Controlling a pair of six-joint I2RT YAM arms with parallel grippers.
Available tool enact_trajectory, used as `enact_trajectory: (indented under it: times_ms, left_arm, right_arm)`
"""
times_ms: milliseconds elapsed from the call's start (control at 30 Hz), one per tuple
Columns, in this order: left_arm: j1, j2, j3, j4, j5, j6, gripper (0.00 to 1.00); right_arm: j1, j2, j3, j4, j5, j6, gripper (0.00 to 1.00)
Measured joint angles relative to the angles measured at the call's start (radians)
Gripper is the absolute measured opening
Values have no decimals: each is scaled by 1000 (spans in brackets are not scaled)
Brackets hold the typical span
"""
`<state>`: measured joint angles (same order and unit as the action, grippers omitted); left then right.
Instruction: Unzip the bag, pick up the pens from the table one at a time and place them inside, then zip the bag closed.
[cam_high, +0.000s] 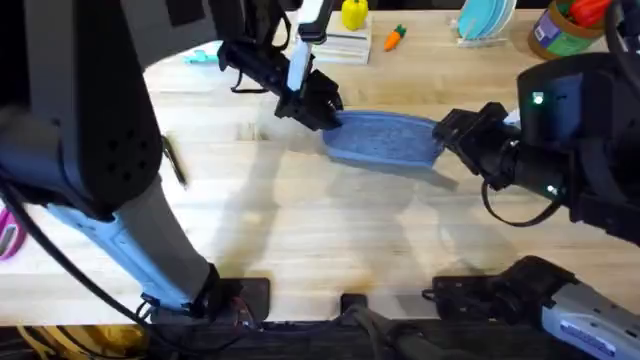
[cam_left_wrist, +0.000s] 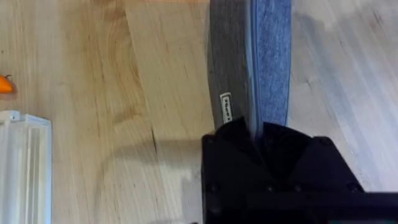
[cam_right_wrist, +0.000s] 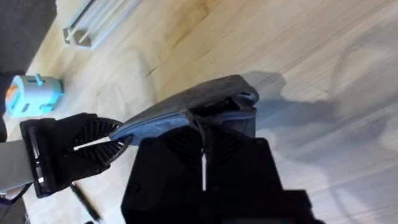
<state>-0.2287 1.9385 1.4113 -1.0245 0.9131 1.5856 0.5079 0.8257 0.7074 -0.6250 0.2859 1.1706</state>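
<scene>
The blue-grey bag (cam_high: 385, 138) is above the wooden table (cam_high: 300, 220), held at both ends. My left gripper (cam_high: 318, 104) reaches across to its left end. In the left wrist view that gripper (cam_left_wrist: 255, 129) is shut on the bag (cam_left_wrist: 267, 56) right where the zipper line (cam_left_wrist: 251, 68) runs in; the pull is hidden. My right gripper (cam_high: 450, 135) is shut on the right end, and its wrist view shows the fingers (cam_right_wrist: 202, 127) pinching the fabric (cam_right_wrist: 180, 106). One dark pen (cam_high: 176, 160) lies far to the left, seen also as a pen (cam_right_wrist: 84, 202) beyond the pouch.
Pink scissors (cam_high: 10, 235) sit at the left edge. Along the back stand a white box (cam_high: 340, 45), a yellow toy (cam_high: 353, 12), an orange carrot (cam_high: 395, 37), teal plates (cam_high: 485, 20) and a can (cam_high: 560, 30). A small blue toy (cam_high: 205, 57) lies back left.
</scene>
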Motion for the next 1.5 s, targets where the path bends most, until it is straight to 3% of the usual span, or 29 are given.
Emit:
enact_trajectory:
  times_ms: [433,1067,1333,1500]
  left_arm:
    - [0,0,0,1,-4,0,43]
    - [6,0,0,4,-49,0,43]
    - [29,0,0,4,-83,0,43]
    - [33,0,0,5,-94,0,43]
  right_arm:
    - [-14,0,0,30,-2,-50,33]
    - [-22,7,34,34,-51,-597,32]
    - [-11,246,143,40,-119,-652,32]
    - [34,418,272,40,-122,-702,31]
